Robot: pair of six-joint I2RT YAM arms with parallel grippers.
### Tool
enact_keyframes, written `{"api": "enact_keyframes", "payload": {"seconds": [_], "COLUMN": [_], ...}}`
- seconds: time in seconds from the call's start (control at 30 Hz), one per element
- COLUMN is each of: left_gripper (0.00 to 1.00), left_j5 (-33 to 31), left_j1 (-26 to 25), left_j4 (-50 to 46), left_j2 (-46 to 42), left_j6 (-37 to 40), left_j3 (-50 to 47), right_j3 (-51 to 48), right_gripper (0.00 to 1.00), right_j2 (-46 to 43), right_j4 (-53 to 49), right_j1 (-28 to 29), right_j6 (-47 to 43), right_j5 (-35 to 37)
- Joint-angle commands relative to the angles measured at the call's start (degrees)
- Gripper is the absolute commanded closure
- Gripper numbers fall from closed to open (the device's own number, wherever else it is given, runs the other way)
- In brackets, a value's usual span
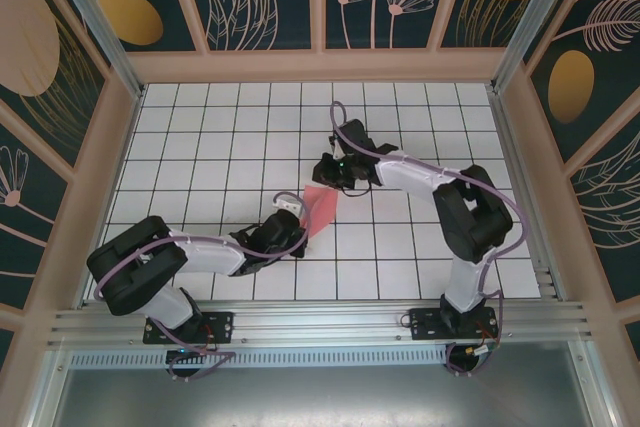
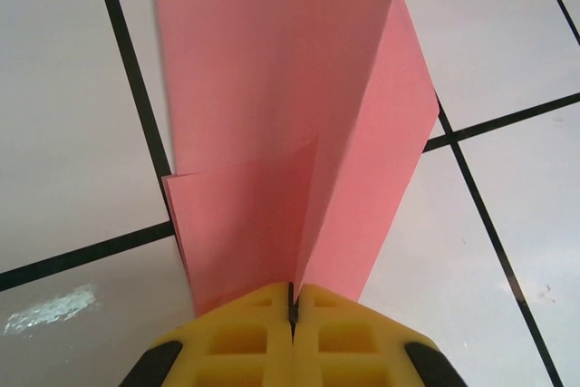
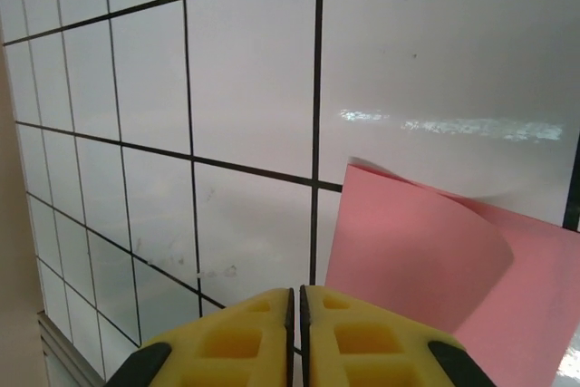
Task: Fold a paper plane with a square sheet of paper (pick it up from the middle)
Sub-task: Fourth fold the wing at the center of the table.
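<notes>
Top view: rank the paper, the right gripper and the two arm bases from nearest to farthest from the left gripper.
1. The paper, held by the left gripper, just to its right.
2. The right gripper, beyond the paper, toward the back.
3. The left base, near edge, left.
4. The right base, near edge, far right.

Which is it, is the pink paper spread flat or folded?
Folded: the pink paper stands in two layers from a crease pinched in the shut left gripper.
</notes>
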Motion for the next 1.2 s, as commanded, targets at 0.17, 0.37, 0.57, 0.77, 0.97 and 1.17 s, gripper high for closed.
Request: {"api": "enact_keyframes", "payload": {"seconds": [0.17,0.37,0.57,0.77,0.97,1.17], "left_gripper": [1.00,1.00,1.00,1.00,1.00,1.00], "left_j5": [9.49,14.09,17.73,19.43,20.61,20.76], "left_j1": [3.18,5.71,7.92,8.85,9.19,10.10], "left_j4": [5.42,9.38,12.84,13.57,14.55,13.28], "left_j2": [0.90,1.78,3.11,4.39,5.65,5.14], "left_j6": [-1.18,-3.22,-4.85,-5.47,-6.35,-6.19], "left_j3": [-1.76,-3.34,-3.77,-3.19,-2.91,-2.53], "right_j3": [9.19,0.84,-8.86,-15.31,-13.27,-14.44], "right_gripper": [0.97,0.94,0.92,0.96,0.98,0.98], "right_j2": [6.69,-2.52,-9.20,-9.28,-3.23,-0.31], "right_j4": [-10.80,-5.64,-1.76,4.46,5.68,5.00], "right_j1": [1.03,0.31,1.49,3.31,5.07,4.84], "right_j6": [-5.46,-2.74,0.22,2.78,3.58,2.84], "right_j5": [4.35,10.15,11.70,5.52,3.97,6.07]}}
